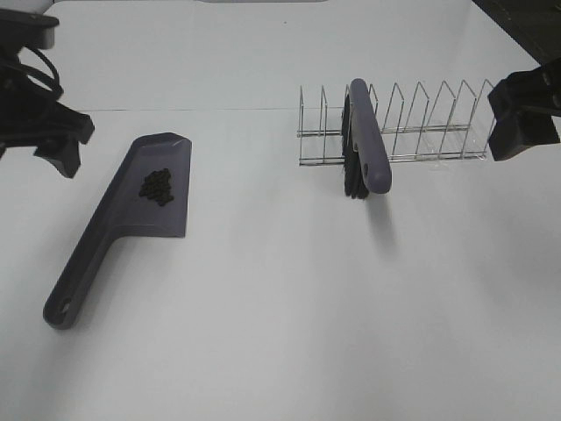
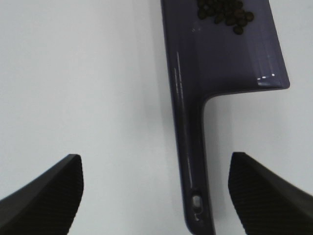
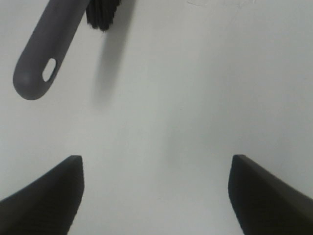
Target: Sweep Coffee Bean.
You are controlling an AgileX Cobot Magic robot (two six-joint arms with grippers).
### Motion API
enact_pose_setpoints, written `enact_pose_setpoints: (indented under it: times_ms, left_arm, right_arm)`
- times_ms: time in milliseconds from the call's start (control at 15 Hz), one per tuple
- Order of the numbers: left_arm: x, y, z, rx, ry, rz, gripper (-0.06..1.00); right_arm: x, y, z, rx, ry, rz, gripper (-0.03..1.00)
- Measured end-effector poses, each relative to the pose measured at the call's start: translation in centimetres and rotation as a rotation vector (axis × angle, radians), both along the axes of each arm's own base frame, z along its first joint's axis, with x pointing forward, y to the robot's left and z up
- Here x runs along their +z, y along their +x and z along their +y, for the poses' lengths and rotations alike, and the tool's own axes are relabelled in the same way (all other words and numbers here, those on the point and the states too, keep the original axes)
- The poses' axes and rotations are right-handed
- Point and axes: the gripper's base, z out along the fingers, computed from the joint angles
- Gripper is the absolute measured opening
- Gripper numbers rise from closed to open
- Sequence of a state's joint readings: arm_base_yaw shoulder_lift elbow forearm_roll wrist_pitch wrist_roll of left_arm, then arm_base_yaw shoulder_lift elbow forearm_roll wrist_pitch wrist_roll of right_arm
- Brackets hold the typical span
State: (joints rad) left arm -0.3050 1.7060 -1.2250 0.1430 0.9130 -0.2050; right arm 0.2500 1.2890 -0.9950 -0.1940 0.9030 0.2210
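Coffee bean (image 1: 159, 186) cluster sits in the dustpan (image 1: 114, 230) pan, left of centre frame. Dustpan's long axis runs from upper right to lower left. My left gripper (image 2: 155, 193) is nearer, jaws open, empty. Right gripper (image 3: 156, 193) jaws open, empty; brush (image 1: 366, 147) leans in rack (image 1: 394, 123).

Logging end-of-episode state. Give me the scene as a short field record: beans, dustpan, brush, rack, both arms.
coffee beans: small dark cluster lying in the dustpan's tray, none seen on the table
dustpan: flat on the white table, handle toward the camera, not held
brush: stowed in the wire rack, bristles down, handle sticking out
left gripper: jaws open, above the dustpan handle, holding nothing
right gripper: jaws open, empty, well to the right of the brush handle
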Motion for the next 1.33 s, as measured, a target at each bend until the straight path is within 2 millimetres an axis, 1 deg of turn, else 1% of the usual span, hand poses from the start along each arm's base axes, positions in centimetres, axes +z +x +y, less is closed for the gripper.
enact_pose_setpoints:
  times_ms: [133,333,400,467,533,733,800,1000,1200,1267,1333]
  left_arm:
    - [2.1,-0.6,1.8,0.037,0.014,-0.039,0.75]
    - [3.8,-2.0,5.1,0.125,0.019,-0.049,0.75]
    - [4.4,-2.9,5.7,0.138,0.016,-0.067,0.75]
    - [5.0,-3.9,6.0,0.142,0.012,-0.083,0.75]
    - [5.9,-6.0,6.2,0.149,-0.016,-0.111,0.75]
    - [5.4,-10.4,6.4,0.158,-0.076,-0.128,0.75]
    - [5.3,-11.1,6.5,0.160,-0.079,-0.133,0.75]
    - [5.1,-14.7,7.1,0.171,-0.096,-0.170,0.75]
    - [5.5,-17.8,7.6,0.174,-0.115,-0.239,0.75]
    - [5.6,-19.1,7.8,0.175,-0.118,-0.256,0.75]
    - [5.6,-20.1,7.9,0.176,-0.123,-0.274,0.75]
  right_arm:
    - [0.0,0.0,-0.7,-0.004,-0.053,0.003,0.77]
    - [-0.1,0.0,-3.1,-0.100,-0.067,0.037,0.77]
    - [-0.2,-0.1,-3.7,-0.116,-0.070,0.060,0.77]
    - [-0.3,-0.3,-3.8,-0.105,-0.073,0.088,0.77]
    - [-0.3,-0.9,-3.7,-0.091,-0.059,0.114,0.77]
    - [-0.7,-3.2,-3.8,-0.086,-0.035,0.101,0.77]
    - [-0.7,-3.7,-3.8,-0.085,-0.031,0.090,0.77]
    - [-0.9,-6.6,-4.1,-0.083,-0.015,0.037,0.77]
    - [-0.9,-9.1,-4.2,-0.080,0.012,-0.045,0.77]
    - [-1.4,-10.3,-4.2,-0.081,0.031,-0.055,0.77]
    - [-1.9,-11.0,-4.2,-0.082,0.037,-0.057,0.77]
